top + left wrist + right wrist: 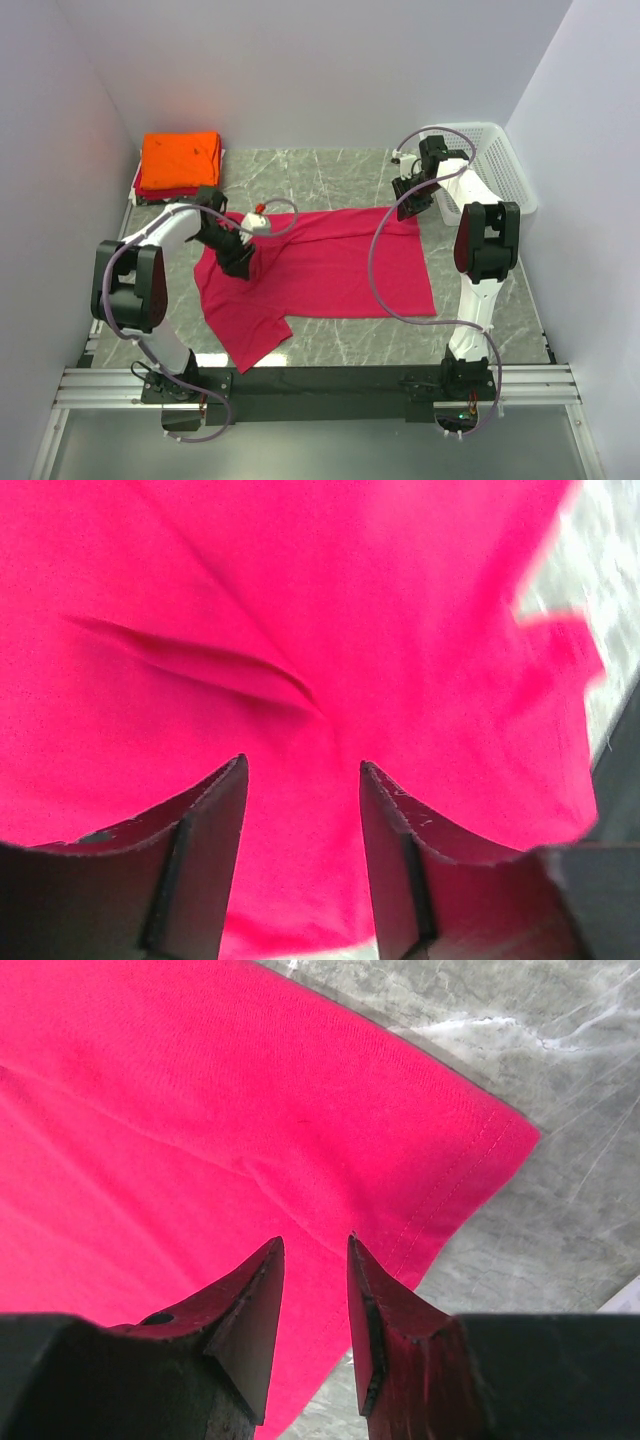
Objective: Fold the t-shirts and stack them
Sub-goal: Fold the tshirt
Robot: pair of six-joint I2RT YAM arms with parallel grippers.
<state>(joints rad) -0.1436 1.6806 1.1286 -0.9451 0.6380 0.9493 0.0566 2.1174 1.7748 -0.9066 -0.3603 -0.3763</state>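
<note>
With your left gripper [302, 764] and right gripper [315, 1241] both open over the pink shirt [330, 265] lying spread mid-table, a shallow pinch could slip and bunch the cloth.

Beneath the black left gripper [303, 765] and black right gripper [316, 1243], the t-shirt [330, 265] is plain crimson-pink. Beyond the left gripper, an orange tee [180, 152] tops a red tee [158, 190]. The table [350, 175] is grey marble, white-veined.
</note>
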